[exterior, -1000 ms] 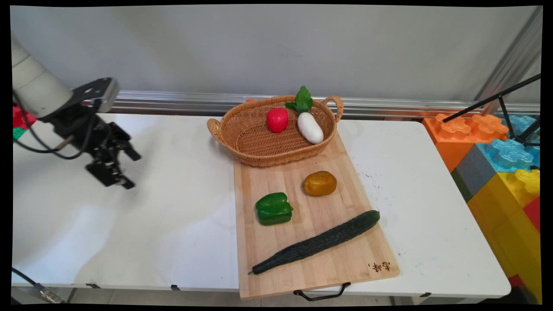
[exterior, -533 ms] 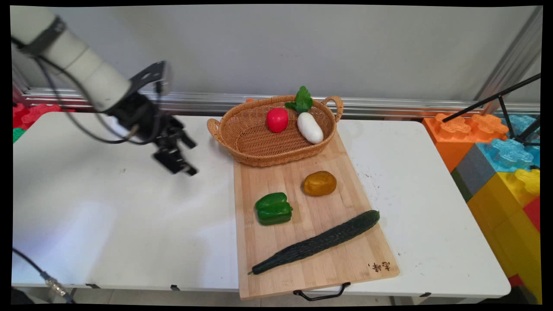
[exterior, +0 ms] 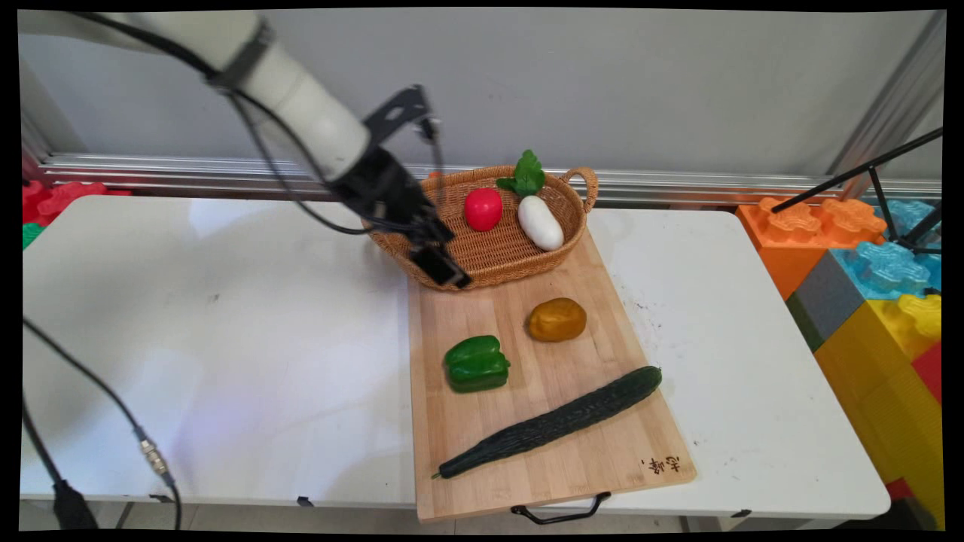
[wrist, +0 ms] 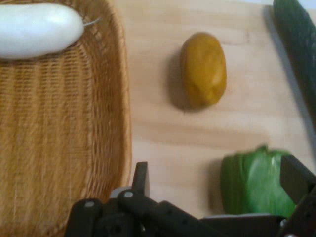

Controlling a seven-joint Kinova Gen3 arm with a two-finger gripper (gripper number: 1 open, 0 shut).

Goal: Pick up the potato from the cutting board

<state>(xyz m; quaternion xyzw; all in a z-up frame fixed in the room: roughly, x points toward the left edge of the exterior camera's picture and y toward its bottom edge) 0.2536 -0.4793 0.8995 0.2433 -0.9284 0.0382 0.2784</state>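
Note:
My gripper [exterior: 444, 260] hangs open over the near left rim of a wicker basket [exterior: 482, 280] that rests on the far end of a wooden cutting board [exterior: 527, 467]. Nothing is between the fingers [wrist: 141, 178]. In the basket lie a red tomato [exterior: 483, 208] and a white radish [exterior: 540, 222] with green leaves. On the board are a brown potato [exterior: 556, 319], a green pepper [exterior: 476, 363] and a long dark cucumber [exterior: 553, 421]. The hand view looks down on the basket [wrist: 59, 138], radish [wrist: 37, 29], potato [wrist: 203, 69], pepper [wrist: 252, 182] and cucumber [wrist: 298, 34], with one finger by the basket's rim and the other partly covering the pepper.
Large coloured building blocks [exterior: 866, 256] stand off the table's right end, with a black stand leg [exterior: 866, 169] across them. Red blocks [exterior: 45, 199] lie past the far left corner. A black cable [exterior: 151, 455] hangs at the near left.
The arm has swung from the table's left side rightwards, bringing the gripper to the basket's near left rim. The vegetables, basket and board have not moved.

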